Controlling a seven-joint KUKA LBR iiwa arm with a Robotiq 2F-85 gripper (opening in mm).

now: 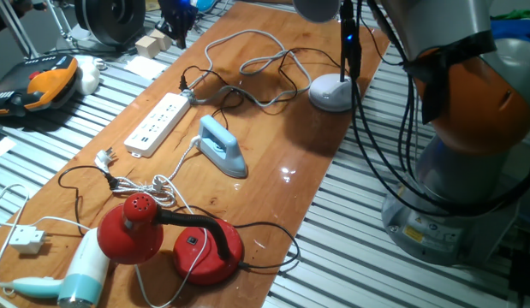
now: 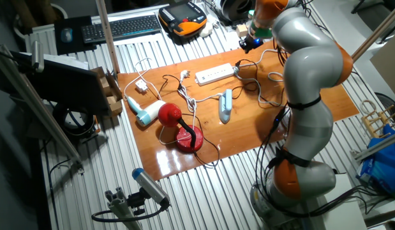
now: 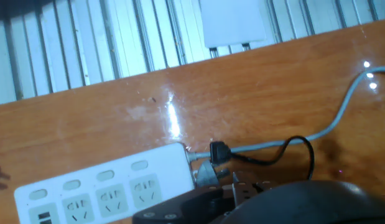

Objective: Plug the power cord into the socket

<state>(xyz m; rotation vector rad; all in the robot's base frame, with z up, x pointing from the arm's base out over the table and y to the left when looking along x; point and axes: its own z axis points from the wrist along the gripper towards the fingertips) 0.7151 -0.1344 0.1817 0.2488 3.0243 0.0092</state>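
The socket [image 1: 157,124] [image 2: 216,75] is a long white power strip lying near the table's far edge; the hand view shows its end with several outlets [image 3: 105,186]. The power cord's small black plug [image 3: 218,151] [image 1: 187,85] lies loose on the wood just beyond that end, beside the strip's own grey lead. Its thin black cord [image 3: 301,146] curls away to the right. My gripper [image 1: 176,34] [image 2: 250,43] hovers above the plug and the strip's end, touching neither. Only a dark part of the gripper [image 3: 198,208] shows along the bottom of the hand view, so how its fingers stand is unclear.
A pale grey cable [image 1: 239,43] loops over the far part of the table, next to a grey dome base [image 1: 331,92]. Nearer lie a light-blue iron [image 1: 223,147], a red lamp [image 1: 175,239], a hair dryer [image 1: 76,274] and a small white plug block [image 1: 26,238].
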